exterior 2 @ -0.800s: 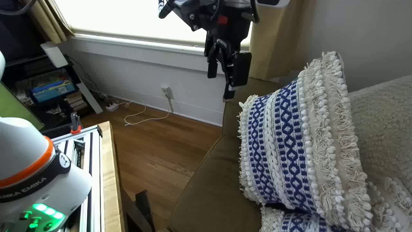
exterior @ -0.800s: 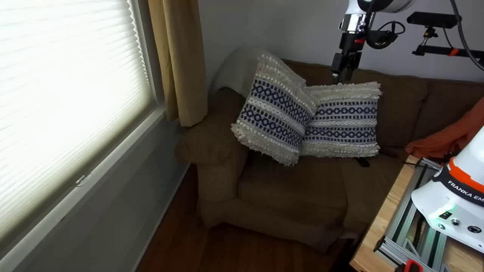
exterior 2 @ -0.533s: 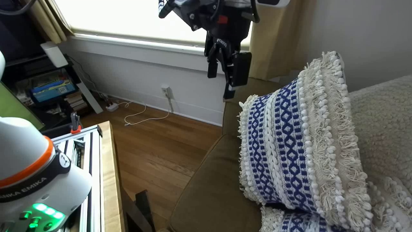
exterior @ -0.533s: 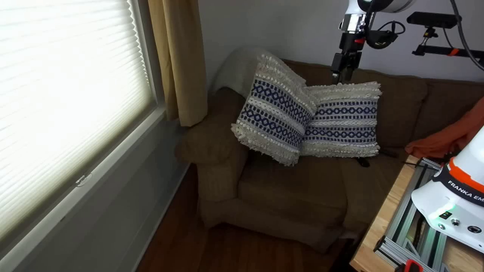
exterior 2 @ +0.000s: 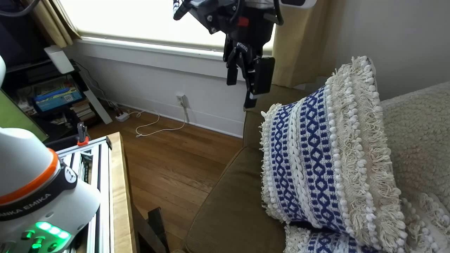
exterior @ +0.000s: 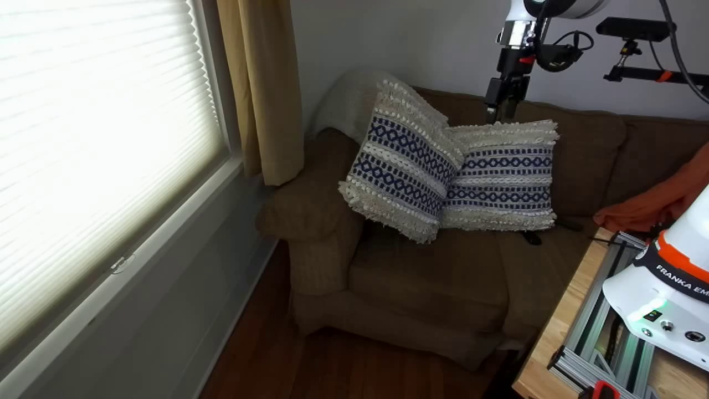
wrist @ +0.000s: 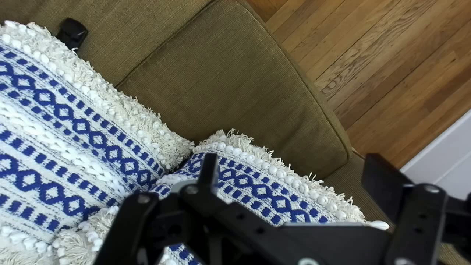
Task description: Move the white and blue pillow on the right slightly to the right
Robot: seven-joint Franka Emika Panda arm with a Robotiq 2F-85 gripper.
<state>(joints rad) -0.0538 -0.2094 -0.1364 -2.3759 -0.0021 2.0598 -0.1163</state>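
- No change I can spot: arm and both pillows sit the same as a moment ago in both exterior views.
- My gripper (wrist: 293, 167) is spread wide, nothing between its fingers (wrist: 209, 171). Wrist view has it hanging over the left pillow (exterior: 407, 166).
- Target, as I read it: right pillow (exterior: 501, 177), standing on the sofa (exterior: 426, 271), leaning at the backrest. Left pillow tilts across its left side, touching.
- Both pillows are white with blue bands, so I pick by "on the right".
- Fingertips show just above the right pillow's top edge in an exterior view; contact there, can't tell.
- Elsewhere only a strip of the right pillow (exterior 2: 330, 244) shows, under the left one.
- What the stillness means: no progress over this bit. Pillows overlap and I hold nothing, so my guess is the shift isn't done yet; can't rule out a pause between moves.
- Next move probably calls for getting over the right pillow, pinching or pushing its edge, then a short slide toward the orange cloth (exterior: 659, 194).
- Risks: fringe snagging on my fingers; left pillow slumping if its neighbour goes; sliding too far, since only "slightly" is asked.
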